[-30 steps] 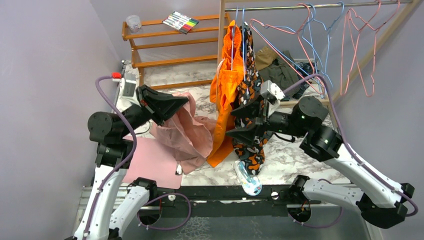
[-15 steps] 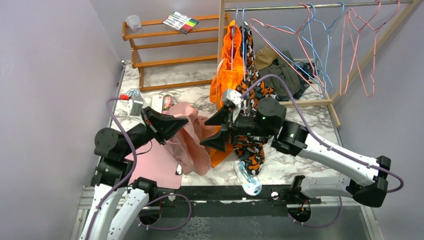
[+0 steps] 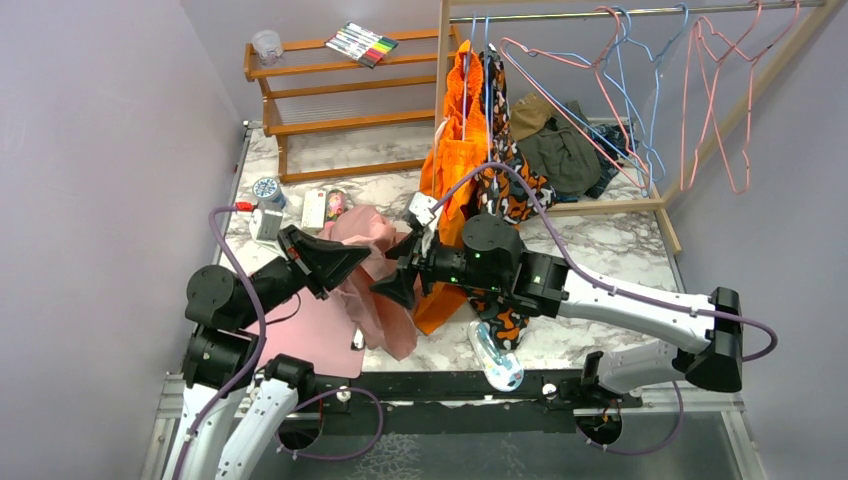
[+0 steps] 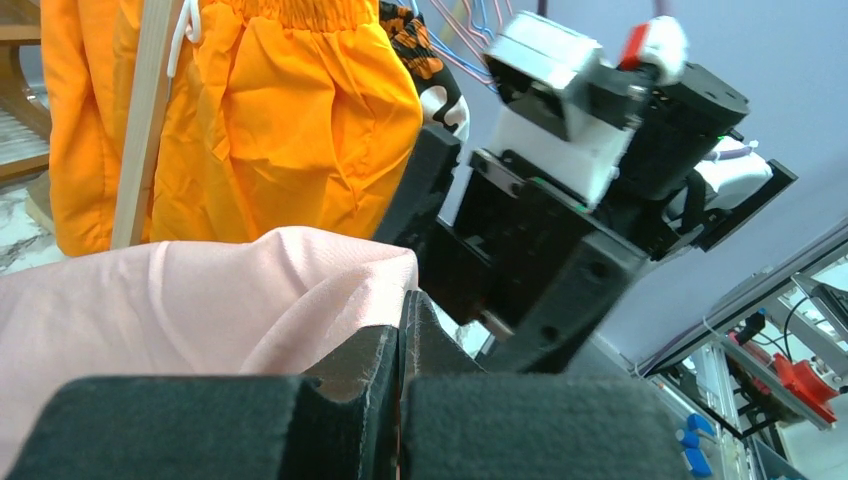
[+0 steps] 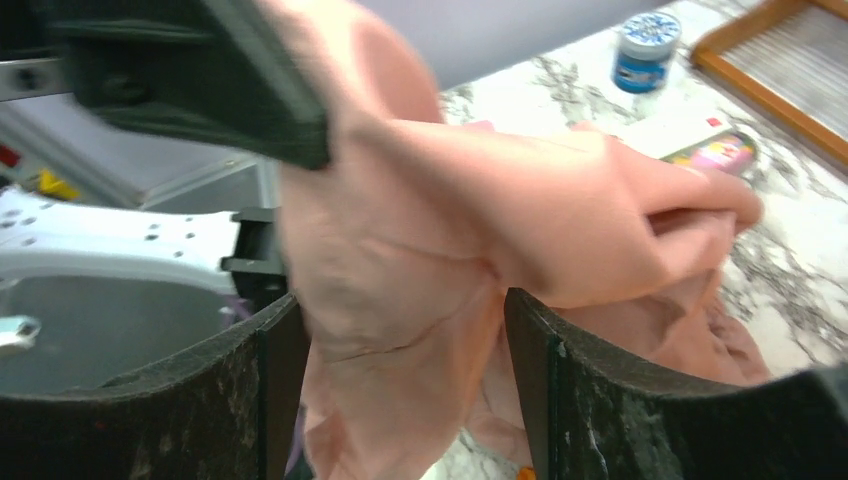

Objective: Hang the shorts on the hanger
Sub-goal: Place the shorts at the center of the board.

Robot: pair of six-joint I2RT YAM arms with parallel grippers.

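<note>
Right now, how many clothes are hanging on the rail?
2: the orange garment and the camouflage garment beside it, near the rail's left end. Others may hide behind them.

Plain lilac walls (image 3: 100, 130) are enclosing a marble-patterned table (image 3: 620, 235). A wooden shelf rack (image 3: 330, 90) is standing at its far edge, beside a wooden-framed clothes rail (image 3: 550, 14); even, diffuse light is falling throughout.
</note>
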